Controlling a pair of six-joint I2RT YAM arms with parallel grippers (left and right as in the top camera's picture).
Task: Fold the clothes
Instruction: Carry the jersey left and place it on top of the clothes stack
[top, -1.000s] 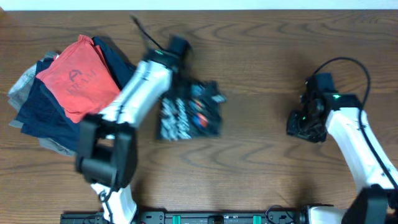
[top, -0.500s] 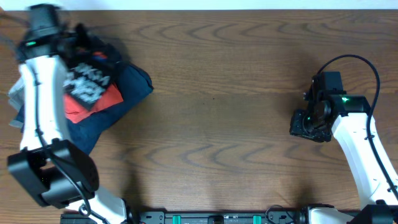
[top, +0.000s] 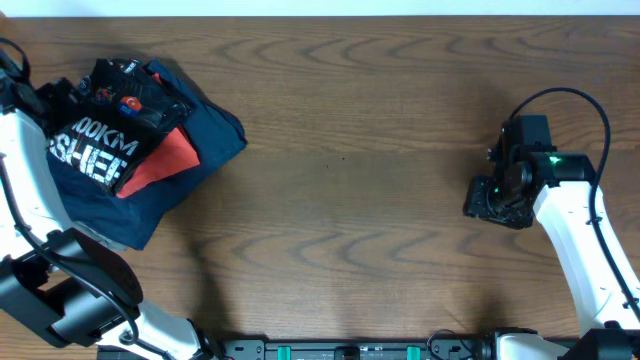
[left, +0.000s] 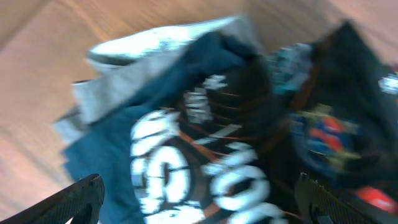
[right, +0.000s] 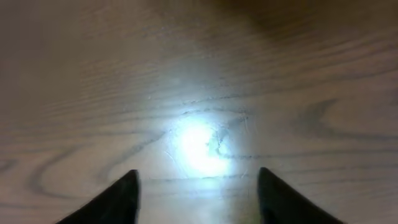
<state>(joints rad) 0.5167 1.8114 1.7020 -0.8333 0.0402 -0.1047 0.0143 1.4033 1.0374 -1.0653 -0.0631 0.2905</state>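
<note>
The black jersey (top: 110, 115), folded with its white "100KM" lettering facing up, lies on top of the clothes pile at the far left of the table. In the left wrist view its lettering (left: 205, 168) is blurred, and it lies below and between the widely spread fingers of my left gripper (left: 202, 208). That gripper is open and holds nothing. The left arm (top: 25, 180) runs along the left edge of the overhead view. My right gripper (top: 490, 200) hovers over bare wood at the right, open (right: 199, 196), with nothing between its fingers.
Under the jersey are a red-orange shirt (top: 165, 160), navy garments (top: 205, 135) and a grey cloth (left: 124, 68). The wooden table (top: 340, 180) stretches between the pile and the right arm. A black cable (top: 560, 100) loops over the right wrist.
My left arm carried the folded jersey from the table's middle to the pile at far left, then opened and let it go. My right gripper's jaws spread a little wider.
</note>
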